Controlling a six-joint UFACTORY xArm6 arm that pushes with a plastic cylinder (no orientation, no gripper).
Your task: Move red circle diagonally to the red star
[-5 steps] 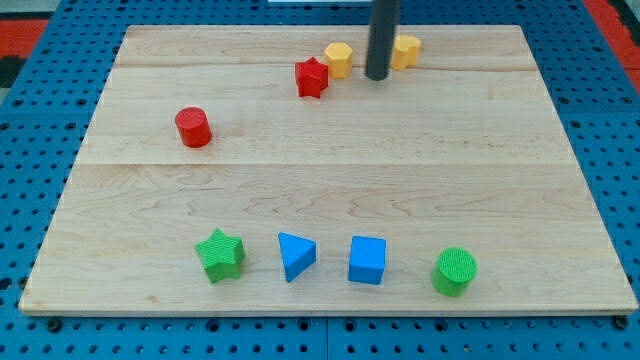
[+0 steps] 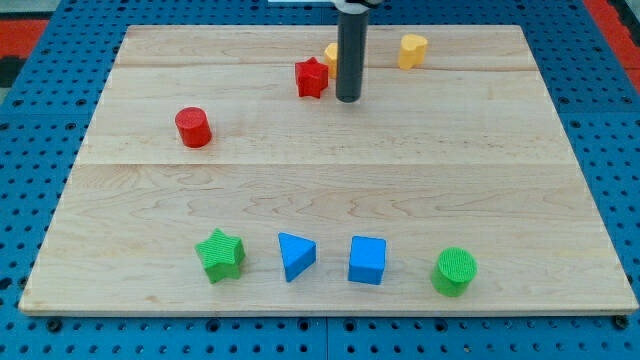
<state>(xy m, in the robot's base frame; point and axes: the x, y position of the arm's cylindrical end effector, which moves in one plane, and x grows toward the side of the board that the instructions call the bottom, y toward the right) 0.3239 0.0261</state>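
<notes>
Eight blocks: we are seeing them lying on the wooden counter point(image 2: 560, 180), in a far group and a near row.
Gripper: our arm is carrying none; the rod is holding nothing.
My tip point(image 2: 348, 99): it is resting on the counter just right of the red star point(image 2: 312, 77), well apart from the red circle.
Red circle point(image 2: 193, 127): it is sitting toward the view's left, below and left of the red star.
Yellow blocks: one point(image 2: 331, 54) is showing partly behind the rod, another point(image 2: 411, 50) is lying to its right.
Near row: green star point(image 2: 220, 254), blue triangle point(image 2: 296, 255), blue cube point(image 2: 367, 260), green circle point(image 2: 455, 271).
</notes>
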